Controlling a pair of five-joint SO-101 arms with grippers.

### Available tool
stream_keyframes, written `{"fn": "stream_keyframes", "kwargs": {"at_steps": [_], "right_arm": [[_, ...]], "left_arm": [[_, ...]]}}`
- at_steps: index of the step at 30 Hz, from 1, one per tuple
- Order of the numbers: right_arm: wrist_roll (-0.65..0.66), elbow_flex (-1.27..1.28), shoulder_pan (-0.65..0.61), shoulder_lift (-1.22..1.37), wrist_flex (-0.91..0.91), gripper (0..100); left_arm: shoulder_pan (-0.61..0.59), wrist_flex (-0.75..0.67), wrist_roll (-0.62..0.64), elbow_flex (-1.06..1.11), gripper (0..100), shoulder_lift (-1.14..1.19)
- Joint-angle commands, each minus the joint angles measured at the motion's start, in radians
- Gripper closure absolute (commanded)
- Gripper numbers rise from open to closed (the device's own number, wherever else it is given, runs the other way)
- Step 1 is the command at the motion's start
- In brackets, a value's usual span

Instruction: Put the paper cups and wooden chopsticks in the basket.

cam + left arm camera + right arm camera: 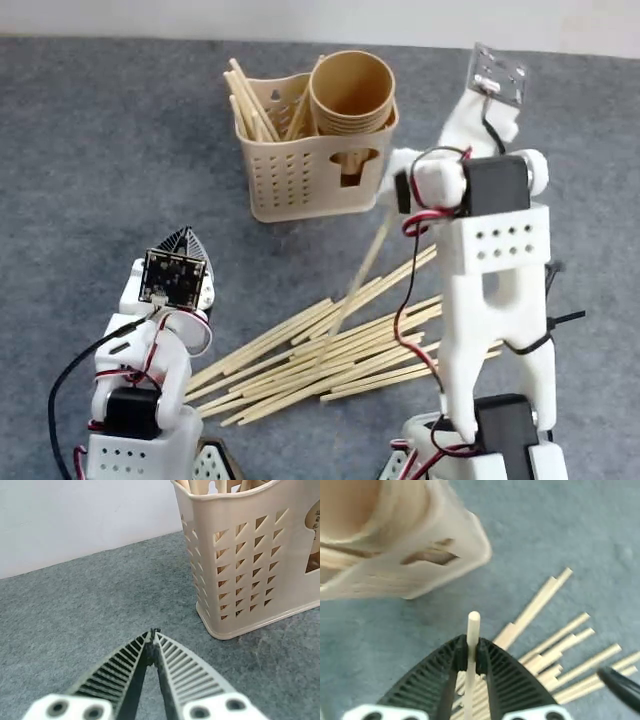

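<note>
- Basket (300, 180) is holding stacked paper cups (352, 92) and several chopsticks (250, 100).
- Right gripper (469, 647) is clamping one chopstick (473, 622) beside the basket.
- Left gripper (152, 634) is sitting closed, empty.

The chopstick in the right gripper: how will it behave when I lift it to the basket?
Probably stiff and light: the chopstick looks straight though the right gripper pinches it near one end. With most of its length trailing toward the pile, it may pivot between the fingers. The smooth wood could slip.
</note>
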Motion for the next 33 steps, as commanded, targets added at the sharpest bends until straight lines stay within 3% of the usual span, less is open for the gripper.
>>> {"fn": "stream_keyframes", "kwargs": {"at_steps": [1, 30, 33], "right_arm": [[-0.002, -0.125, -0.056, 0.002, -0.012, 99.3], [0.0, -0.186, -0.065, 0.004, -0.881, 99.3], [0.087, -0.185, -0.07, 0.004, -0.964, 99.3]], "left_arm": [[-0.001, -0.02, -0.005, -0.008, 99, -0.007], [-0.001, -0.02, -0.005, -0.01, 99, -0.007], [-0.001, -0.02, -0.005, -0.01, 99, -0.007]]}}
